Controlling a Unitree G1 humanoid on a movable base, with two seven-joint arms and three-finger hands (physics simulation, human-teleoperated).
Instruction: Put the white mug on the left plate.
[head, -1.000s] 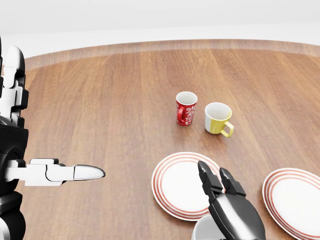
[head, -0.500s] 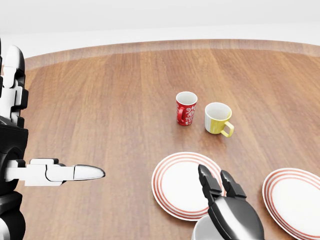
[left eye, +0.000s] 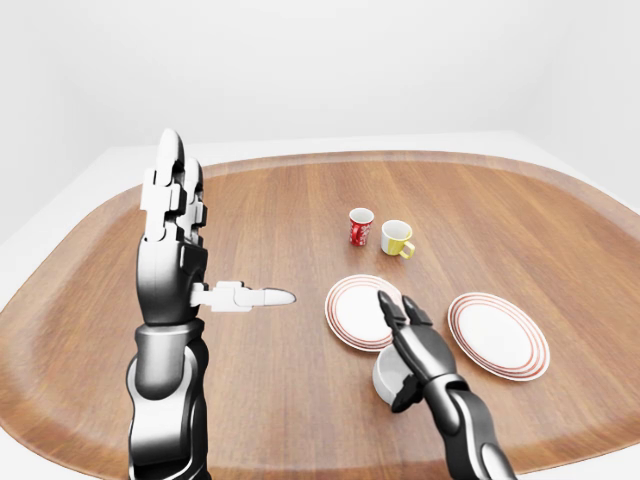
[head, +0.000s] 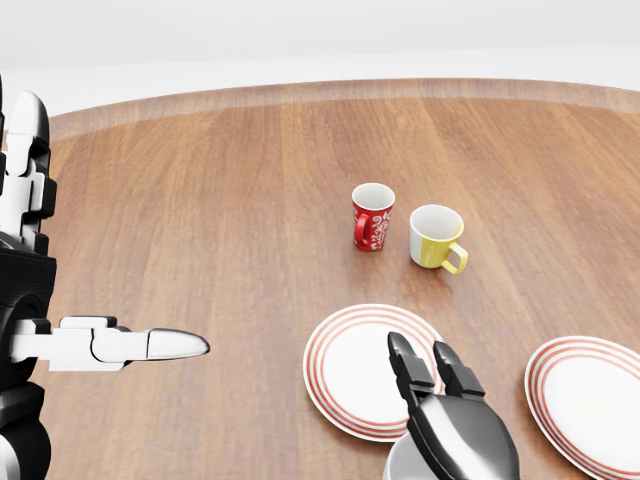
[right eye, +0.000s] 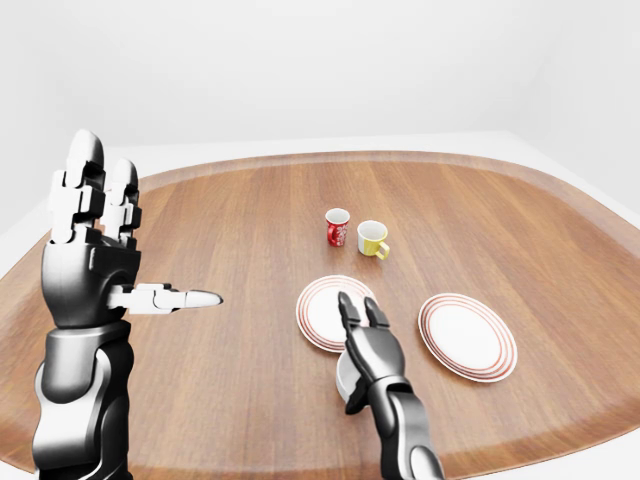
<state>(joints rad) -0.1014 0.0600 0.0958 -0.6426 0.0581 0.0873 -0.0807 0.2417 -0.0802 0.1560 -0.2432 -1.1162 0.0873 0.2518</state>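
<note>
The left robot hand (left eye: 175, 235) is raised above the bench's (left eye: 90, 330) left part, released, fingers upright and thumb pointing right. Mid-bench stand a red mug (left eye: 360, 226) and a yellow mug (left eye: 397, 238), just beside each other. Nearer the bottom edge lies the left plate (left eye: 352, 312), with the white mug (left eye: 386, 375) just below it on the wood. The right robot hand (left eye: 412, 345) lies over that mug, fingers extended onto the plate, thumb curled at its side. The right plate (left eye: 500, 335) lies beside.

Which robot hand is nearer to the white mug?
Right. The right robot hand rests over the white mug; the left robot hand is raised far to its left, fingers open.
</note>
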